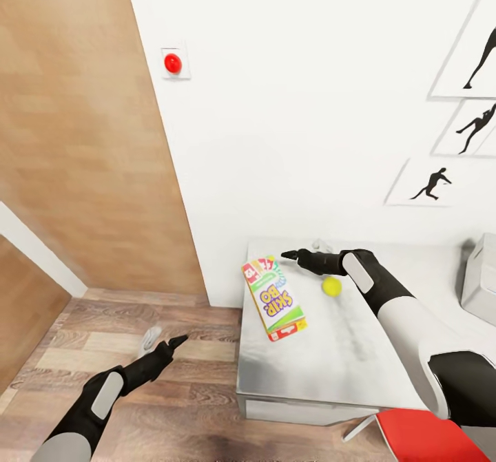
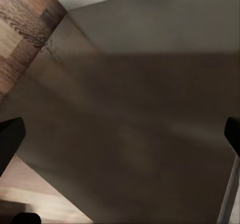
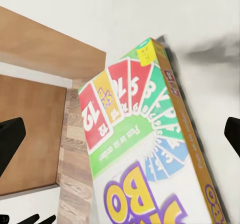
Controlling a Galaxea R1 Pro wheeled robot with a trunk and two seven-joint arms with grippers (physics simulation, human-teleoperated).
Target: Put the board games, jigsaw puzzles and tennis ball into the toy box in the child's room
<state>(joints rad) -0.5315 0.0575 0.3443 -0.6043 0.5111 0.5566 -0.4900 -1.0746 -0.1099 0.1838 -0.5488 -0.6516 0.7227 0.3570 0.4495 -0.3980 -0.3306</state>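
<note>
One board game (image 1: 274,298), a flat white and green SKIP BO box with red ends, lies near the left edge of the grey table (image 1: 344,365). In the right wrist view the board game (image 3: 145,149) is seen close up. The tennis ball (image 1: 332,286) rests just right of the box. My right gripper (image 1: 286,254) hovers open over the box's far end; in its own view the right gripper (image 3: 120,139) has its fingertips wide apart. My left gripper (image 1: 179,341) is open, low over the floor left of the table. The toy box (image 1: 481,276) is cut off by the right edge. The jigsaw puzzles are out of view.
A red chair seat (image 1: 427,438) sits at the table's near right corner. A wooden door (image 1: 83,138) stands to the left beside a white wall with a red button (image 1: 173,63) and silhouette pictures (image 1: 430,185). A small pale part of my left gripper shows over the plank floor.
</note>
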